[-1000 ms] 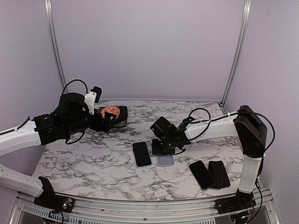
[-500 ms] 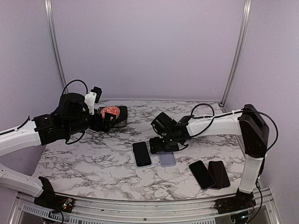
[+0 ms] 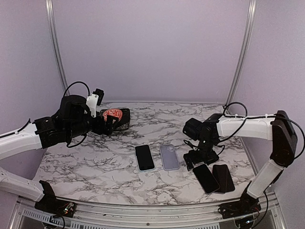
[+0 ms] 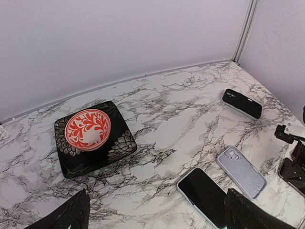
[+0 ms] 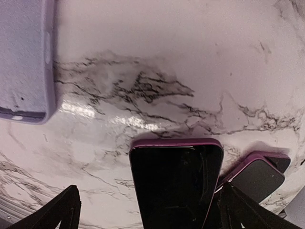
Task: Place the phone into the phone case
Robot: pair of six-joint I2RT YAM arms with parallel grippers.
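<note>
No readable writing anywhere. Right claw point(image 3: 196, 159) hanging open, empty, over a purple-edged dark phone point(image 5: 175, 179). Lilac phone case point(image 3: 169, 157) lying flat beside the black phone point(image 3: 144, 157), mid-bench point(image 3: 95, 162). Farther back, left claw point(image 3: 109, 123) hovering apart over a black plate point(image 4: 90, 138).

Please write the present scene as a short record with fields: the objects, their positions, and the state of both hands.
surface: marble-pattern table
centre: black-screen phone lying flat, lavender phone case beside it, apart
near right: two dark phones with purple edges, overlapping
far left: black square plate holding red-and-white patterned bowl
far right: black case
left hand: raised, open, empty
right hand: low over the nearer purple-edged phone, open, empty
task state: phone not in case
</note>
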